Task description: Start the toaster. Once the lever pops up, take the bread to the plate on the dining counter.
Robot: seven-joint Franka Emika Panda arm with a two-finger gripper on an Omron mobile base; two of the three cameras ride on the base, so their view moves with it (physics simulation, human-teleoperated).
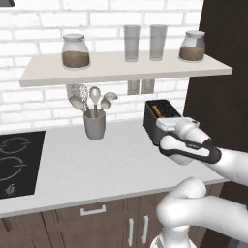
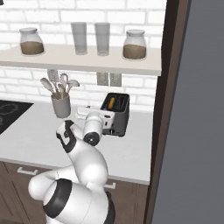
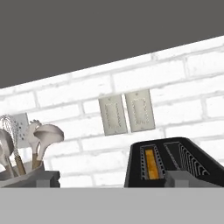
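Beside toaster (image 1: 161, 116): utensil cup (image 1: 94, 125) left, shelf (image 1: 121, 70) overhead; tool (image 3: 111, 177) spread wide, empty.

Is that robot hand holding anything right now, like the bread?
Nothing is held. The gripper sits open just in front of the toaster, its fingertips wide apart, and the bread sits down in a toaster slot.

A grey cup (image 1: 94, 125) full of spoons stands on the pale counter (image 1: 106, 164), near a black cooktop (image 1: 17, 164). Above, a shelf (image 1: 121, 69) holds two jars (image 1: 75, 51) and two tall glasses (image 1: 132, 42). Two wall plates (image 3: 127, 111) sit on the white brick wall (image 3: 183, 100).
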